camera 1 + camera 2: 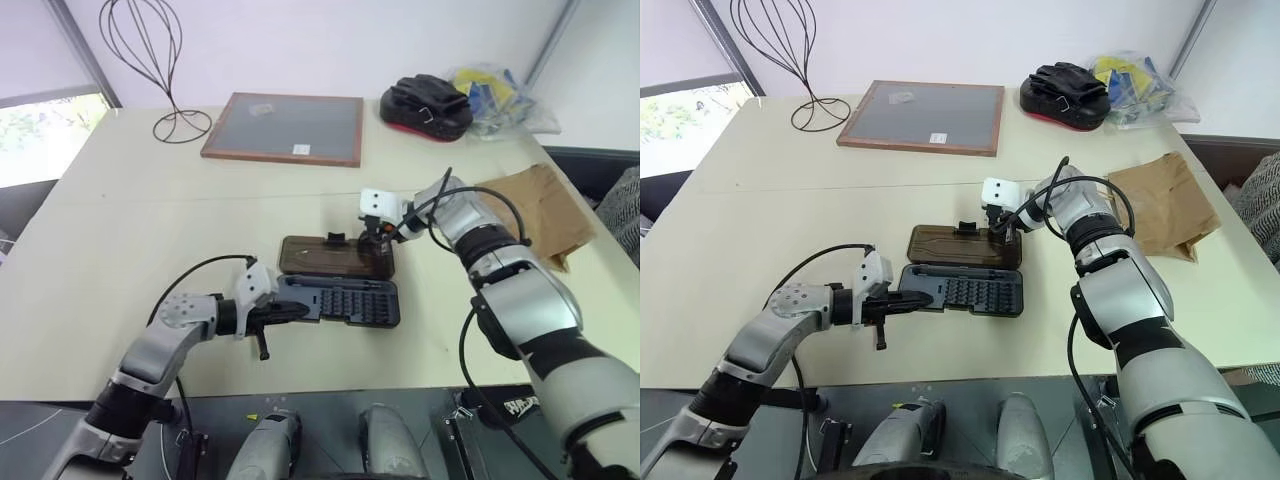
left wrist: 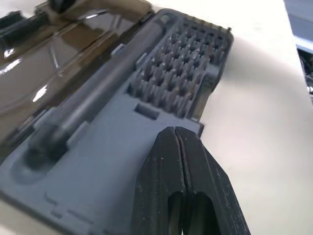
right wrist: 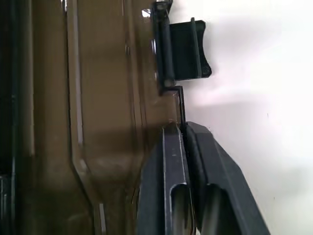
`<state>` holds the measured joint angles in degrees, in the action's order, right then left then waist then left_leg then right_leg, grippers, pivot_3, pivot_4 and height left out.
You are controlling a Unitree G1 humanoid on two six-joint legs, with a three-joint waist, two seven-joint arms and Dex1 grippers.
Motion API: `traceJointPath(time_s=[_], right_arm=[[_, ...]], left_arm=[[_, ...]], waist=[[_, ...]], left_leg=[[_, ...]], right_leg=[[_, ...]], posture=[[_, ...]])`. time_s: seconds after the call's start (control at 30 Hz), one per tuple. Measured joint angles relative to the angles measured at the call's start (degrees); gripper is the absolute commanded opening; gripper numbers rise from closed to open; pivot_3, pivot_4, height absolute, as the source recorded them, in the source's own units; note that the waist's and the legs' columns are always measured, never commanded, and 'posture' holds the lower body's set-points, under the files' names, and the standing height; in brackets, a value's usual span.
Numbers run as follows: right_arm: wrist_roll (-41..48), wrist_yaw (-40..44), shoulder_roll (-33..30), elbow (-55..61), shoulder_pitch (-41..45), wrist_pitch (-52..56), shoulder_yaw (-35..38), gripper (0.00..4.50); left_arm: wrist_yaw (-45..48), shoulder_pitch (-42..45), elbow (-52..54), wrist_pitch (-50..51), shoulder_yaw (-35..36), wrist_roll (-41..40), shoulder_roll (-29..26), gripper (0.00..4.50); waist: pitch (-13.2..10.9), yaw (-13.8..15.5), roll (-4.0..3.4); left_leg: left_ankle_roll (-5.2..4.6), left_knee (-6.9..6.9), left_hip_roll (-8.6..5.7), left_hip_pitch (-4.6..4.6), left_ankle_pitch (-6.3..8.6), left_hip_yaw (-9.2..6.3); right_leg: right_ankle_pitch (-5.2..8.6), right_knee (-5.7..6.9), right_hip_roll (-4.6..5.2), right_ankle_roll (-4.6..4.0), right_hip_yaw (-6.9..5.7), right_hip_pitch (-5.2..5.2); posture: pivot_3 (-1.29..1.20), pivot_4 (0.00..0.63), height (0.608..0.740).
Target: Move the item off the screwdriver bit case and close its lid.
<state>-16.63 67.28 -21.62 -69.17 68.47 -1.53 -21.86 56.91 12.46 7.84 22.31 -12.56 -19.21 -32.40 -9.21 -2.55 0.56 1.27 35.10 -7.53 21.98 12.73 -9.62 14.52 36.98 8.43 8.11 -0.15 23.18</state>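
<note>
Screwdriver bit case [image 1: 340, 300] lies open, unlabelled; both jaws together, right gripper [image 1: 378, 236] at lid [image 1: 335, 256] edge.

The left arm reaches in low from the near left, forearm bent toward the middle, and its left gripper [image 1: 300, 312] lies nearly level, pointing to the right with its two black fingers [image 2: 183, 166] pressed together. The right arm stretches forward from the near right, elbow bent and wrist turned inward, so the right gripper [image 1: 378, 238] tips steeply downward and to the left. Its fingers [image 3: 171, 161] are likewise drawn tight together, with no gap between them.
</note>
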Motion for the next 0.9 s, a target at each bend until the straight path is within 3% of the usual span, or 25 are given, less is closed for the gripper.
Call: traceJointPath(time_s=[0.43, 0.63, 0.9], right_arm=[[-2.9, -3.0, -1.2, 3.9, -1.8, -8.1, -1.5, 0.06], [-4.2, -4.2, -6.7, 22.1, -9.0, -9.4, -1.9, 0.06], [-3.3, -0.9, -13.4, 56.4, -21.6, 5.3, 0.6, 0.06]], left_arm=[[-1.8, 0.5, 0.6, 2.1, 0.5, -0.1, 0.3, 0.00], [-3.6, 6.0, -2.1, 3.4, 3.6, -1.4, 2.2, 0.00], [-4.0, 11.2, -7.6, 3.5, 6.6, -2.2, 3.9, 0.00]], waist=[[0.0, -0.1, -0.01], [-0.1, 0.1, -0.06], [-0.2, 0.3, -0.01]], left_leg=[[0.01, 0.00, 0.07, -0.01, -0.01, 0.00], [0.07, 0.02, 0.07, 0.46, -0.05, -0.01], [0.07, 0.05, 0.08, 0.83, -0.05, 0.03]], right_leg=[[0.00, 0.00, -0.12, 0.00, 0.05, 0.03], [-0.01, 0.00, -0.14, 0.00, 0.07, 0.50], [-0.01, -0.03, -0.12, 0.01, 0.07, 0.83]], posture=[[0.00, 0.150, 0.734], [0.00, 0.150, 0.734], [0.00, 0.150, 0.734]])
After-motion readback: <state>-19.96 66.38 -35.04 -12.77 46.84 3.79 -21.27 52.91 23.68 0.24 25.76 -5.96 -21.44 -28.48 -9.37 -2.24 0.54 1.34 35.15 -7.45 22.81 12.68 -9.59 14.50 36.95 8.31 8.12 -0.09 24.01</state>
